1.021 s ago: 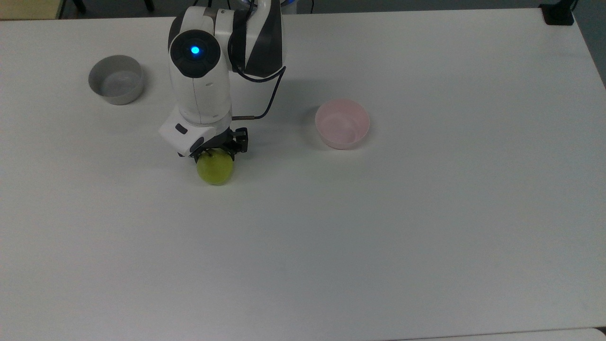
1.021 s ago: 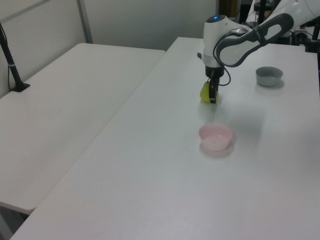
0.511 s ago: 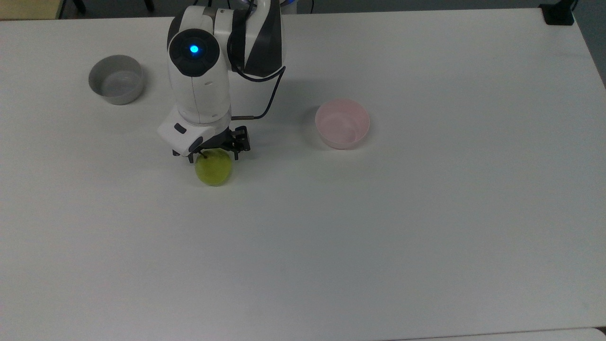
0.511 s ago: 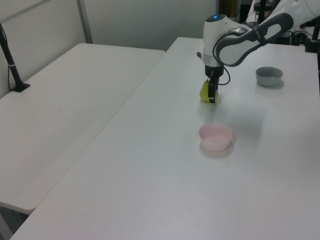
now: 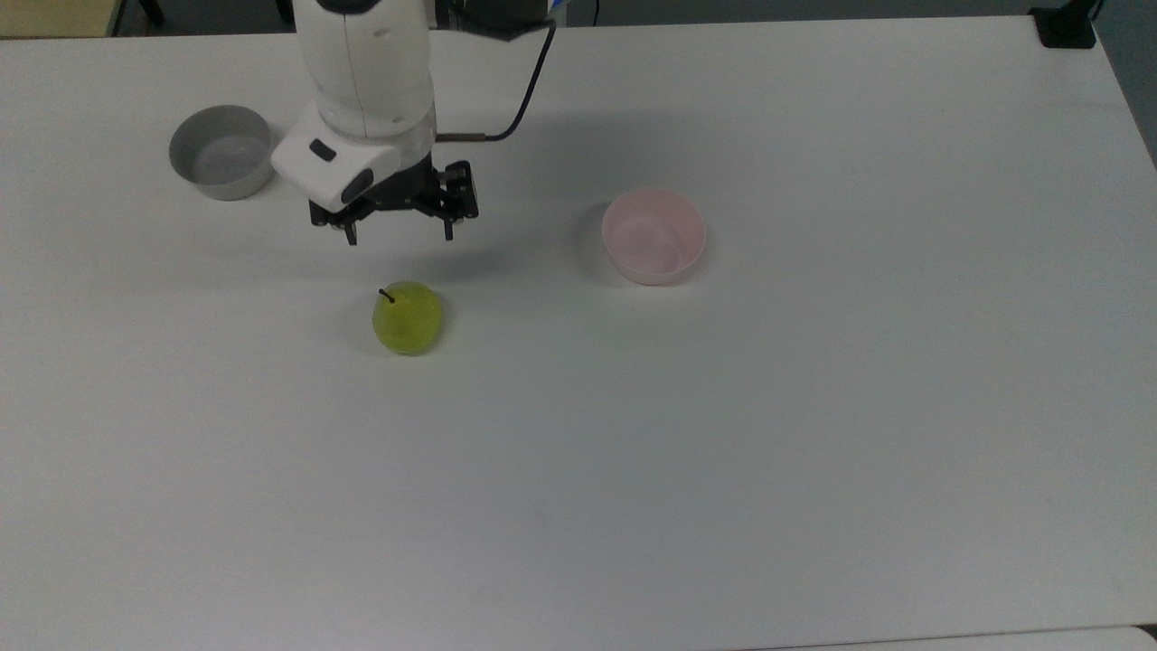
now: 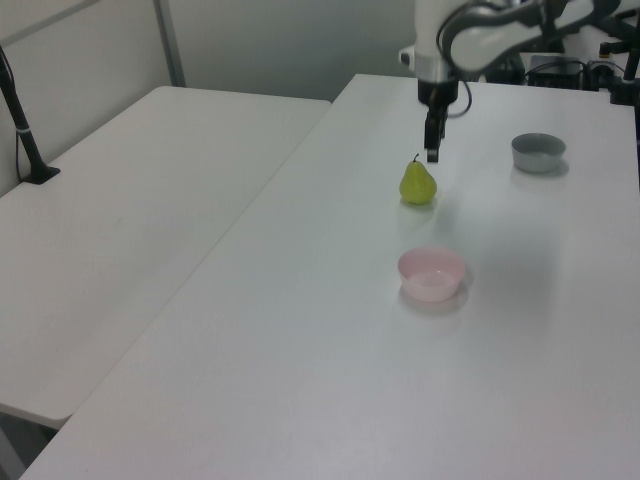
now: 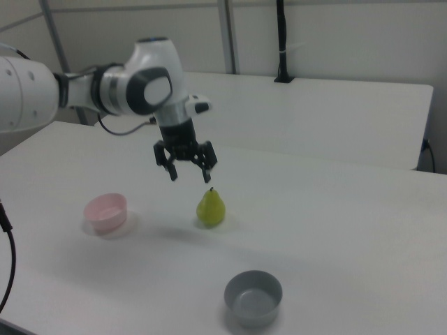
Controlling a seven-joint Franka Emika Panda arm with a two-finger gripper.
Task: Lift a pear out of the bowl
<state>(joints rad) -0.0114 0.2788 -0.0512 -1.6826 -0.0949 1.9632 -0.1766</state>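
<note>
So on our white desk (image 5: 723, 452) we've got a grey bowl (image 5: 221, 151) off at the top view's left, with nothing inside it, and the pink bowl (image 5: 653, 236) at the top view's right, also with nothing in it. The pear (image 5: 408, 317) stands upright on the bare desk between them, well apart from both, stem up, nothing around it blocking the way. Half a second ago the hand (image 5: 397, 232) was down around the pear; now we see it lifted clear above it, fingers spread apart and holding nothing. In the right view the hand (image 7: 187, 165) hangs just above the pear (image 7: 210, 207), not touching. A second desk (image 6: 120, 200) sits alongside.
</note>
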